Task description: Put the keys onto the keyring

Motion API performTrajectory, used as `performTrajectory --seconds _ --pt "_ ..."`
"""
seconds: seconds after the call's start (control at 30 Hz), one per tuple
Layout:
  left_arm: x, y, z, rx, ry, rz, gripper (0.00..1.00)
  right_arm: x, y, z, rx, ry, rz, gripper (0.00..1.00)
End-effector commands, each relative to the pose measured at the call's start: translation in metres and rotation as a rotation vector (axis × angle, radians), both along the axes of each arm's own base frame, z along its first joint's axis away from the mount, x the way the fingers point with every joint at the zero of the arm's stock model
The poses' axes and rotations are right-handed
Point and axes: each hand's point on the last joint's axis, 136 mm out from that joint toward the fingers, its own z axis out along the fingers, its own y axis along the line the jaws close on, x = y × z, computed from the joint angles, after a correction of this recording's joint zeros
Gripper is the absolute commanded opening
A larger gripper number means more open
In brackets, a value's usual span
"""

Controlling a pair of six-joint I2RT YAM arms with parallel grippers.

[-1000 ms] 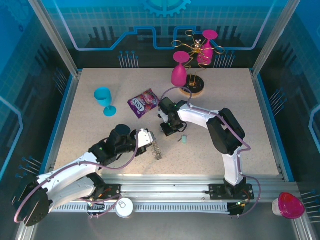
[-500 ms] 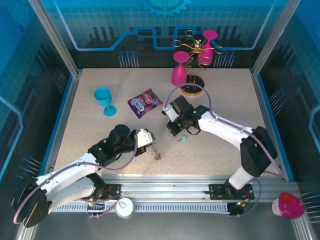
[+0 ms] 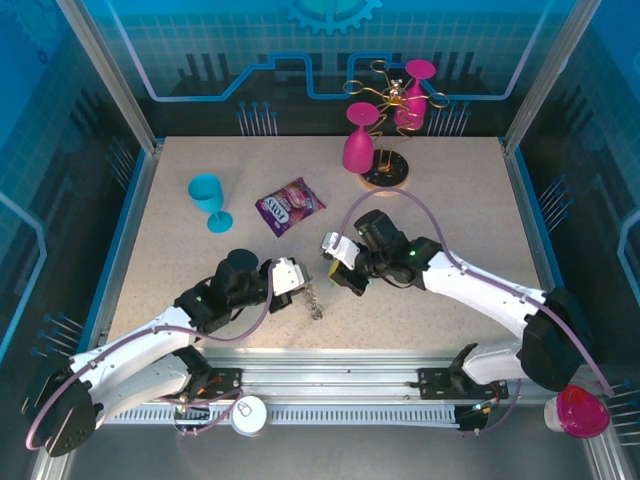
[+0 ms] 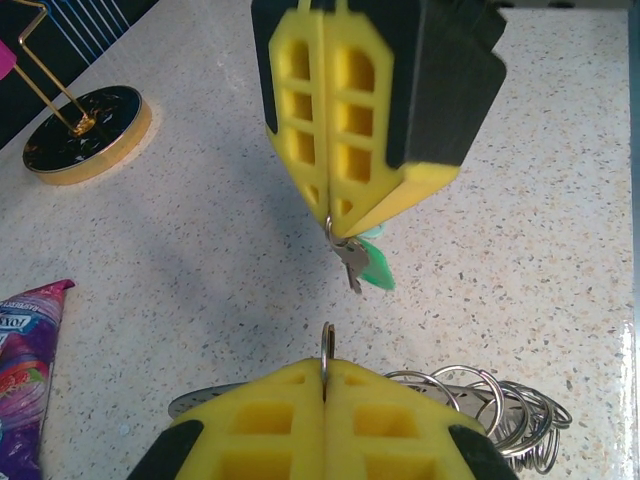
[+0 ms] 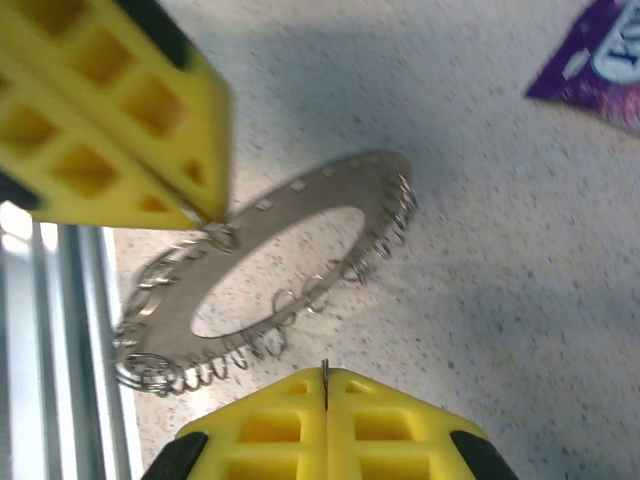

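Keys (image 4: 362,264) dangling from tips of right gripper (image 4: 330,215), pinched tight, just above and apart from keyring (image 5: 310,195) close to near edge of desk (image 3: 450,200), one rim loop clamped in left gripper (image 5: 205,205); both arms stretched low, fingertips facing.

The keyring (image 5: 320,195) is dull metal, its wire loops (image 4: 500,410) shiny; the keys (image 4: 372,270) plastic-headed; tabletop (image 4: 560,200) matt.

Both arms stretch forward and low, angled inward so their hands face each other near the middle. The left hand (image 4: 323,375) and right hand (image 4: 333,215) sit tip to tip, just apart, each with its yellow fingers (image 4: 270,420) pressed tightly together.
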Motion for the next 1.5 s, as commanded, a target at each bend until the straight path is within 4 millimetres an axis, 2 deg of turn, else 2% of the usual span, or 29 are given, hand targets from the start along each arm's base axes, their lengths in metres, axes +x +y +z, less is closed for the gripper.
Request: performTrajectory --seconds 0.0,0.4,1.0,1.27,1.47 --pt "-0.007 -0.007 0.009 -0.050 -0.005 -0.046 0.00 -0.021 0.006 0.010 0.082 -0.015 0.129 0.00" --pt "-0.008 -0.009 0.008 -0.054 0.005 -0.053 0.00 -0.026 0.024 0.028 0.188 -0.023 0.185 0.00" --pt "-0.006 -0.010 0.010 -0.068 0.019 -0.041 0.00 -0.023 0.039 0.027 0.196 -0.023 0.191 0.00" --pt "-0.005 -0.010 0.011 -0.082 0.028 -0.031 0.00 -0.013 0.041 0.026 0.187 -0.044 0.153 0.00" --pt "-0.005 -0.010 0.010 -0.081 0.032 -0.033 0.00 0.006 0.037 0.022 0.153 -0.057 0.048 0.00"
